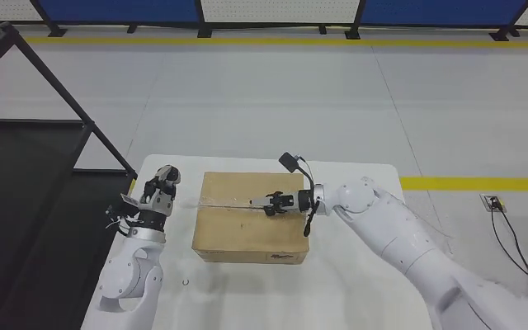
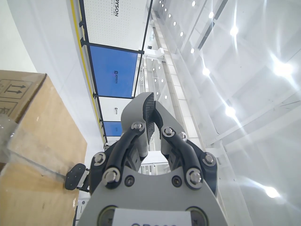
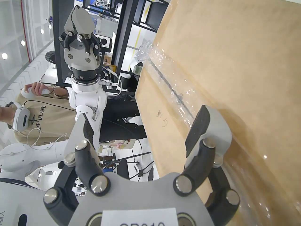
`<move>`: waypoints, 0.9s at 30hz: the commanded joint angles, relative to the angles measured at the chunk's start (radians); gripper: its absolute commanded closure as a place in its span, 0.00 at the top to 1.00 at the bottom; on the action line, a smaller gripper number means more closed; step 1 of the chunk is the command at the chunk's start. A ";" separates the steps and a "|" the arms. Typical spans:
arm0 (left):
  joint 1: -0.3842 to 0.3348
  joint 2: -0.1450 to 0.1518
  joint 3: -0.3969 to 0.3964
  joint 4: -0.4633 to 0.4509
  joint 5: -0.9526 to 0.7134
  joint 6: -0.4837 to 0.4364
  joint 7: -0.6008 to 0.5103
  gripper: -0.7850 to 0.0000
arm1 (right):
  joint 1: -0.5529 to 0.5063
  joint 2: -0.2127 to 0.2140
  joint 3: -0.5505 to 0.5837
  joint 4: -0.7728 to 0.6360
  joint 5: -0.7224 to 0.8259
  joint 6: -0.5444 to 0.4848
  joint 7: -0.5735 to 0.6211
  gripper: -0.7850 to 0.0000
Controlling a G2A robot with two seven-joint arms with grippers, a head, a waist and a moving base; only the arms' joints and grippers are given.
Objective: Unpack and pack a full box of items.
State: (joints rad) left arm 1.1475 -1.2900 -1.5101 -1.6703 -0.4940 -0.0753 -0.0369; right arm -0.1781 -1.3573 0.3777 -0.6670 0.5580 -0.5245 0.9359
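Right claw (image 1: 272, 203) lies over the top seam of the cardboard box (image 1: 247, 239), which sits on the white surface (image 1: 355, 280); left claw (image 1: 165, 177) stands just beside the box

From the left wrist, the left claw is pinched together and empty, pointing upward

From the right wrist, the right claw is spread wide, holding nothing, with one finger (image 3: 211, 128) at the clear tape (image 3: 164, 71)

Legend: a framed pair of upright arrows (image 2: 17, 90) is printed on the side of the cardboard box (image 2: 42, 142), and a small handwritten mark (image 3: 162, 119) is seen on its top beside the taped seam (image 3: 169, 88). A logo with lettering is carried by the white wall panel (image 2: 116, 1) and by the blue panel (image 2: 115, 77). A white label (image 2: 152, 217) with cut-off dark characters is fixed to the base of the left gripper (image 2: 152, 105), another to that of the right gripper (image 3: 142, 116).
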 commanded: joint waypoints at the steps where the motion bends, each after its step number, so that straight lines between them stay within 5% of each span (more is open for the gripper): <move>1: 0.008 0.000 -0.008 -0.007 0.019 0.000 0.021 0.00 | 0.004 -0.021 -0.004 0.016 -0.004 0.001 -0.002 1.00; 18: 0.191 0.017 -0.228 -0.149 0.086 -0.009 0.058 0.00 | 0.035 -0.218 -0.020 0.184 -0.026 -0.020 -0.073 1.00; 27: 0.271 0.016 -0.275 -0.181 0.063 -0.024 0.034 0.00 | 0.047 -0.312 -0.023 0.257 -0.054 -0.014 -0.115 1.00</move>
State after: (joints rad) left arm 1.4116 -1.2735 -1.7833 -1.8507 -0.4308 -0.0967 -0.0014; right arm -0.1320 -1.6600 0.3548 -0.4184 0.5062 -0.5405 0.8225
